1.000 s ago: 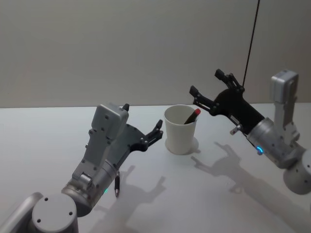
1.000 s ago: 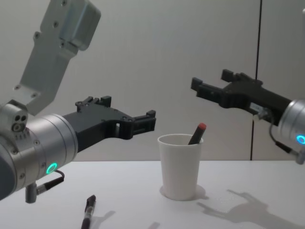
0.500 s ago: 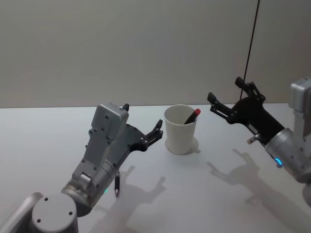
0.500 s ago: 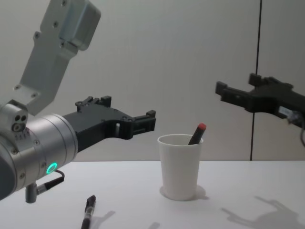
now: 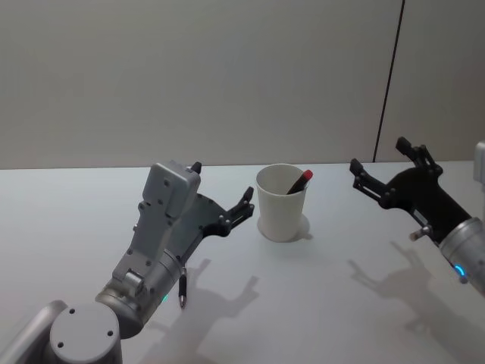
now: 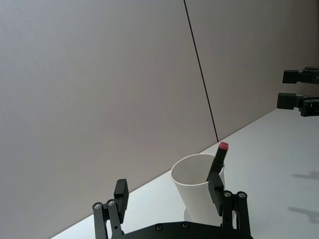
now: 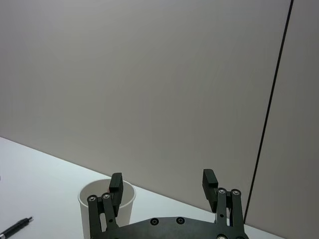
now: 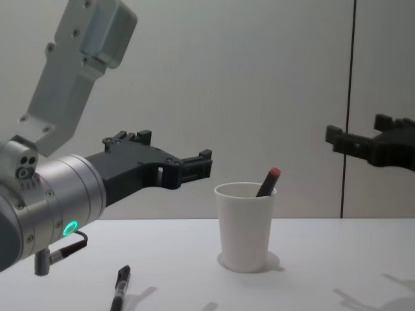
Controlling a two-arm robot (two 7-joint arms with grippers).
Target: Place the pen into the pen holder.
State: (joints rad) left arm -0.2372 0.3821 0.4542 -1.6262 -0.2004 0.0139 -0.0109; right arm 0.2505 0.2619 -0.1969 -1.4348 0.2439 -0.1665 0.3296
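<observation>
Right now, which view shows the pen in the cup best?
Head view: it looks into the pen holder, showing the pen leaning on the rim. Chest and left wrist views show its upper end; in the right wrist view a jaw crosses the holder.

No readable text, no labels, numbers or signs

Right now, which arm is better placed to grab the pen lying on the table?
Left. The loose pen lies by the left arm, left claw open; the right claw sits well to the right of the pen holder.
</observation>
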